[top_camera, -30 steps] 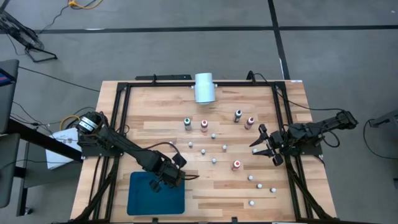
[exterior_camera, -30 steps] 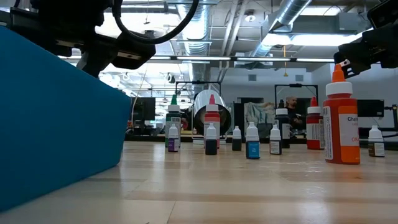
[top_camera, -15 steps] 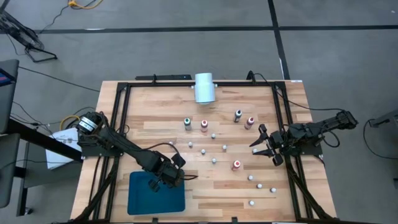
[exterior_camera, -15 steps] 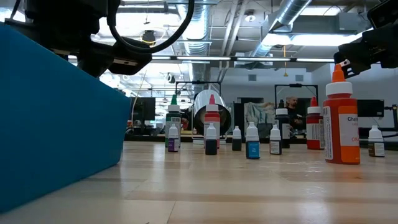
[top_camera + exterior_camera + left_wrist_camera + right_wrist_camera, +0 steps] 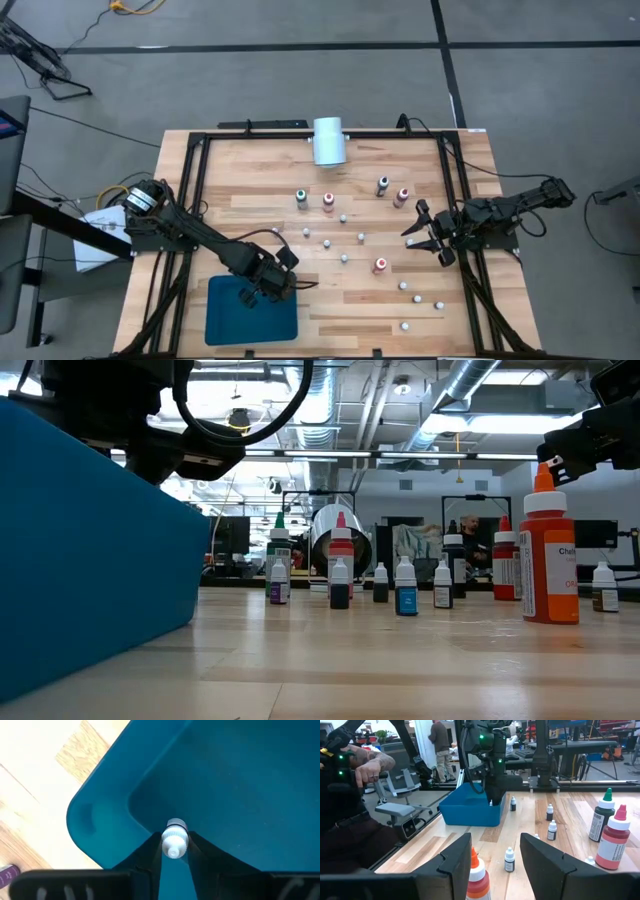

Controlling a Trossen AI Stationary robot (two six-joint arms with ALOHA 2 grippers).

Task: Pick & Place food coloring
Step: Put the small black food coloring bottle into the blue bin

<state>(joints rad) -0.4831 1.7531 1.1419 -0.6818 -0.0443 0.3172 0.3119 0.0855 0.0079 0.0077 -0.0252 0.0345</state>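
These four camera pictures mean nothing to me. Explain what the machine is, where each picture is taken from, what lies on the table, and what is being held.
The machine is two dark robot arms at a pale wooden table. One picture looks straight down, one looks level across the tabletop, and one camera rides on each wrist.

Scattered on the wood are small white-capped food coloring bottles, a few taller bottles with coloured caps, and a large white cylinder at the far edge.

The left gripper hangs over the flat dark teal plastic tray, jaws shut on one tiny white-capped bottle, not yet released. The right gripper waits at the table's right side, jaws open and empty.
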